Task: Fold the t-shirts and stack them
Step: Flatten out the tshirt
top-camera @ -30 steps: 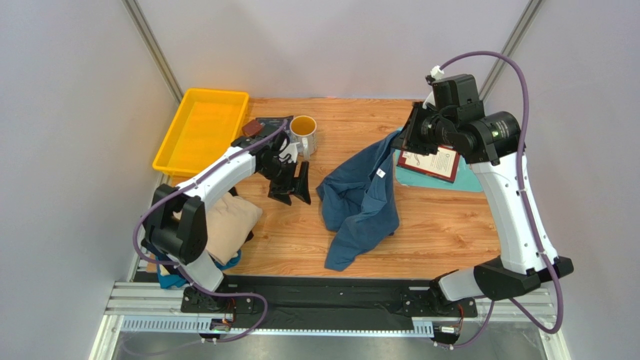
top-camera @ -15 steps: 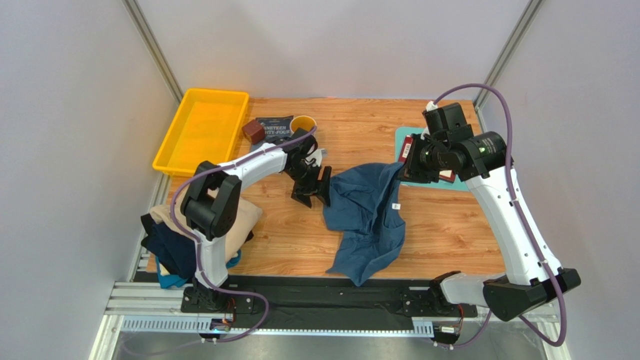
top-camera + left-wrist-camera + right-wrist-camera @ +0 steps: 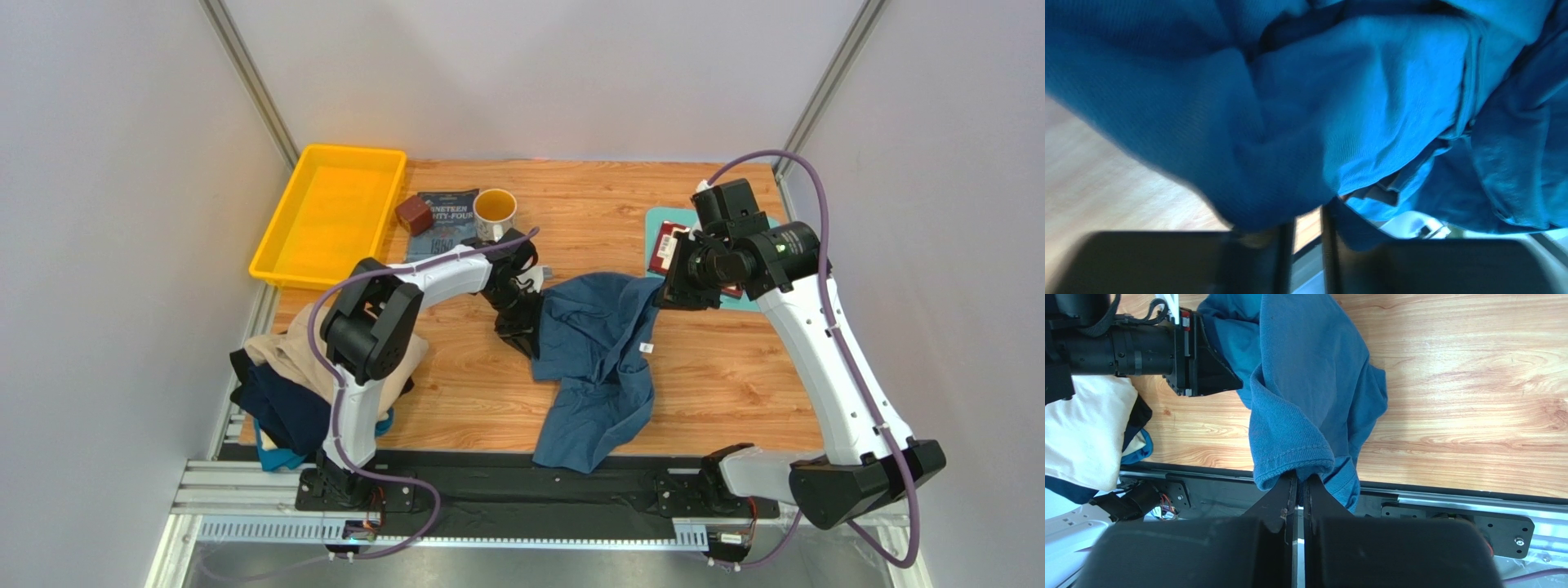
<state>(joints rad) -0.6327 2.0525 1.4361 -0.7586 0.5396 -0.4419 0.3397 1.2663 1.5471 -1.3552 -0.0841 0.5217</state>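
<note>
The teal-blue t-shirt [image 3: 597, 368] lies crumpled mid-table, stretched between both arms. My right gripper [image 3: 672, 286] is shut on its hemmed upper right corner, seen pinched at the fingertips in the right wrist view [image 3: 1300, 475]. My left gripper [image 3: 521, 321] is at the shirt's left edge. In the left wrist view its jaws [image 3: 1308, 215] stand a narrow slit apart, with their tips buried in blue cloth [image 3: 1364, 122]. At the left table edge a beige t-shirt [image 3: 292, 353] lies on a dark navy one [image 3: 272, 410], and a bit of light blue cloth [image 3: 277, 461] shows below them.
A yellow tray [image 3: 326, 214] stands at the back left. Beside it are a brown block [image 3: 413, 216], a dark booklet [image 3: 449, 216] and a mug [image 3: 494, 213]. A flat teal cutting board [image 3: 765, 301] with a red card [image 3: 666, 250] lies under the right arm.
My left gripper moved right onto the shirt's left edge and its jaws narrowed from wide open. My right gripper came down and forward with the shirt corner, which spread the cloth lower.
</note>
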